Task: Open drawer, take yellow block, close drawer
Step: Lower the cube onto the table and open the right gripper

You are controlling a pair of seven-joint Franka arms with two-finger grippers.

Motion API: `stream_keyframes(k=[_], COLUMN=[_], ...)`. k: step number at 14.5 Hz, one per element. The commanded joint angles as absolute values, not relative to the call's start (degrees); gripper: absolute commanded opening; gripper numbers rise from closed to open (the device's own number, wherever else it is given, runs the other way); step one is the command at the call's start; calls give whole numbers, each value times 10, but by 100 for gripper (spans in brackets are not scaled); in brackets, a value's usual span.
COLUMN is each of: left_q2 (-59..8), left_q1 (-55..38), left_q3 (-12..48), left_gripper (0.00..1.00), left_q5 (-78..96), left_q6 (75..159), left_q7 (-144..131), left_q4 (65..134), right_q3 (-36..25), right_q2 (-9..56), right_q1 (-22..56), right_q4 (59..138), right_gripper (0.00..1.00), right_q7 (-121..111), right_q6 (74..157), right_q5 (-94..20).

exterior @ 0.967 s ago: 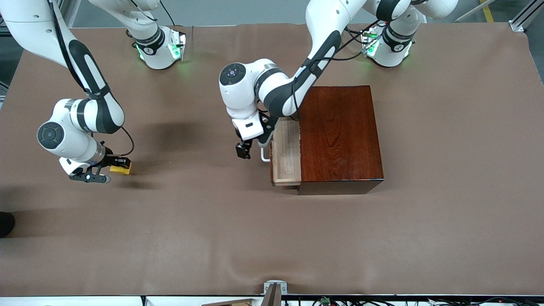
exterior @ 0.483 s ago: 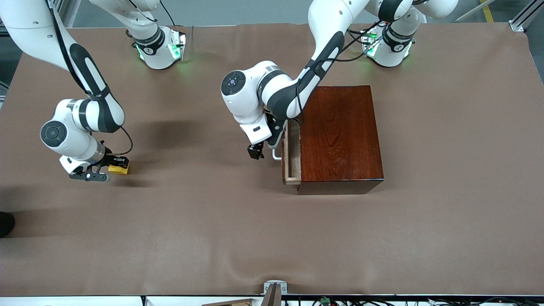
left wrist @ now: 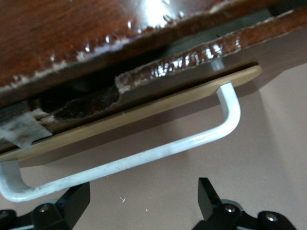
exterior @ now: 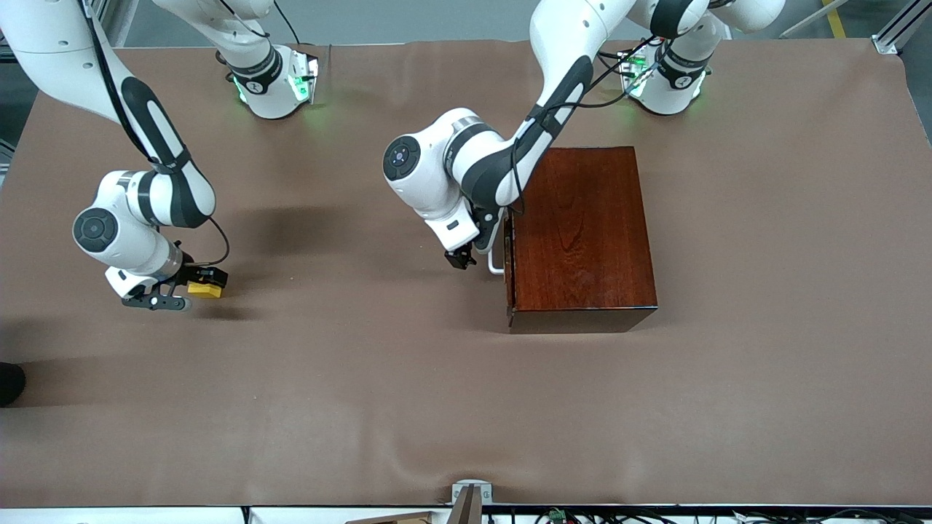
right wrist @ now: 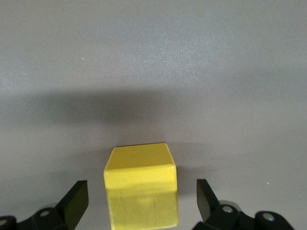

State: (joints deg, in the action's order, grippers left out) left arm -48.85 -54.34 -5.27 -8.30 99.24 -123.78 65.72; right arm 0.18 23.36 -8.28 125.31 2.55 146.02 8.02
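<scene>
The drawer (exterior: 508, 247) is pushed into the mahogany box (exterior: 582, 233), with only its front and white handle (exterior: 496, 263) showing. In the left wrist view the drawer front (left wrist: 192, 52) sits almost flush with the box, and the handle (left wrist: 144, 155) crosses just past my fingertips (left wrist: 207, 194). My left gripper (exterior: 472, 255) (left wrist: 141, 191) is open beside the handle and grips nothing. The yellow block (exterior: 207, 291) (right wrist: 140, 191) rests on the table at the right arm's end. My right gripper (exterior: 186, 290) (right wrist: 141, 194) is open around it, with gaps on both sides.
The brown mat (exterior: 408, 393) covers the whole table. A small metal bracket (exterior: 470, 495) sits at the table edge nearest the front camera. Both arm bases stand along the table edge farthest from that camera.
The drawer has slid from partly open to shut inside the box. My left gripper moved with the handle toward the box. The right gripper and the block have hardly moved.
</scene>
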Motion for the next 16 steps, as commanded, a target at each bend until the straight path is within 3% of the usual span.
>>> stream_keyframes(k=[1,7,10,12,16], left_q2=[-475,-475,-468,-433,-349], left_q1=[-540,-541,-544,-546,-535], left_q3=[-55,-55,-43,-40,-45], left_gripper=[100,100,100,100,100], left_q5=[-98,-91,-91,-91,-90], left_q6=[968,960,1031,1033,1027], left_q7=[-1240,-1235,-1212,-1172,-1102], left_q4=[671,668,664,664,675], right_q3=[12,16,16,15,11], right_q2=[219,200,195,193,127], right_q1=[-90,-78,-73,-70,-61], right_q4=[1230,1099,1027,998,991], right_gripper=[100,100,100,100,100], right_q7=[30,28,27,27,29], right_q6=[1399,1175,1069,1019,964], right_q5=[88,51,21,1,-11])
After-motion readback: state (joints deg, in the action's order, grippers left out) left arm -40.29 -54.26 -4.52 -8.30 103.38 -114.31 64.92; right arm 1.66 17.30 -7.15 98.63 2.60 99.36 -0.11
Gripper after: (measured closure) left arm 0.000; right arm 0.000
